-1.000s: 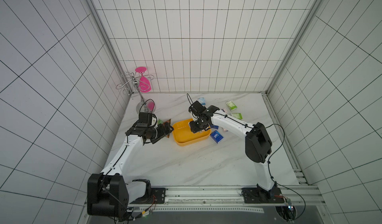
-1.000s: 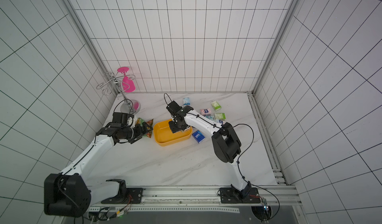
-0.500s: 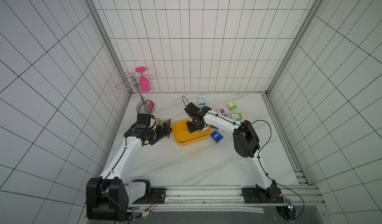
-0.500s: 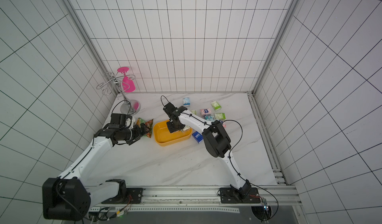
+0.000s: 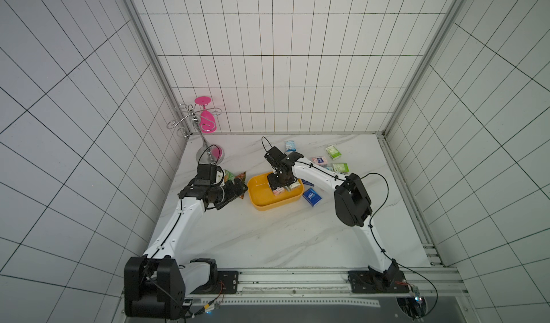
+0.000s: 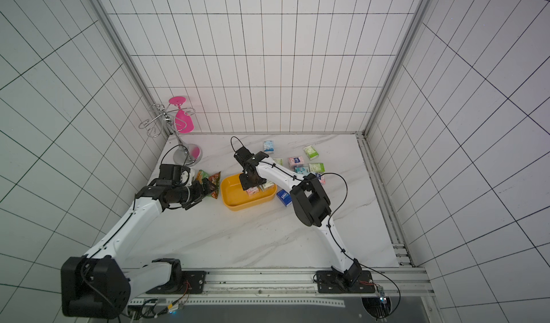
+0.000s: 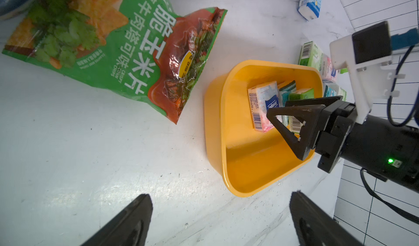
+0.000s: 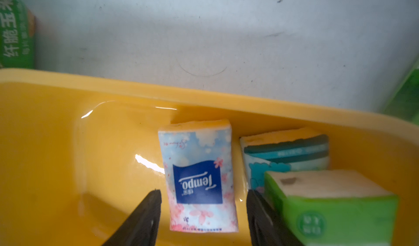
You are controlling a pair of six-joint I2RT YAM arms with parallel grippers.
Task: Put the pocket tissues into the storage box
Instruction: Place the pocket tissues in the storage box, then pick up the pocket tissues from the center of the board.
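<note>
Right wrist view: did the right gripper (image 8: 203,191) grip the Tempo packet (image 8: 197,176)?
— No; its jaws stood apart, clear of both edges. The packet lay in the storage box (image 8: 68,142), bare floor beside it. The left gripper (image 7: 221,194) gaped empty near the snack bag (image 7: 127,47) marked "CRISPY CORN CHIPS".

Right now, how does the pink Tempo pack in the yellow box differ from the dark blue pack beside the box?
Place: the pink Tempo pack is inside the storage box; the dark blue pack lies on the table just outside it.
Gripper: the pink Tempo pack sits between the open jaws of the right gripper, untouched; the dark blue pack has no jaws around it.
Shared: both are small flat tissue packets.
</note>
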